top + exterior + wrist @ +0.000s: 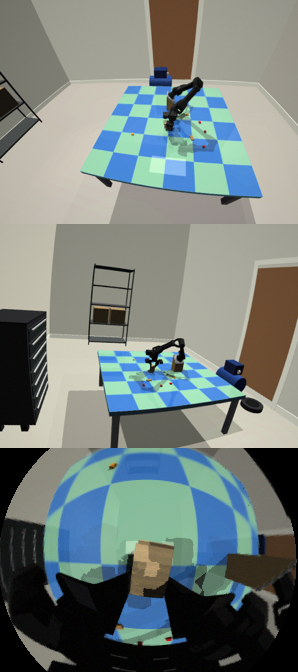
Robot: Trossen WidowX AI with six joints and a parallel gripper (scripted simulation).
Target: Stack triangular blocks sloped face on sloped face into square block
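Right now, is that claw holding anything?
Yes: the gripper is shut on a tan block, wedged between its dark fingers.
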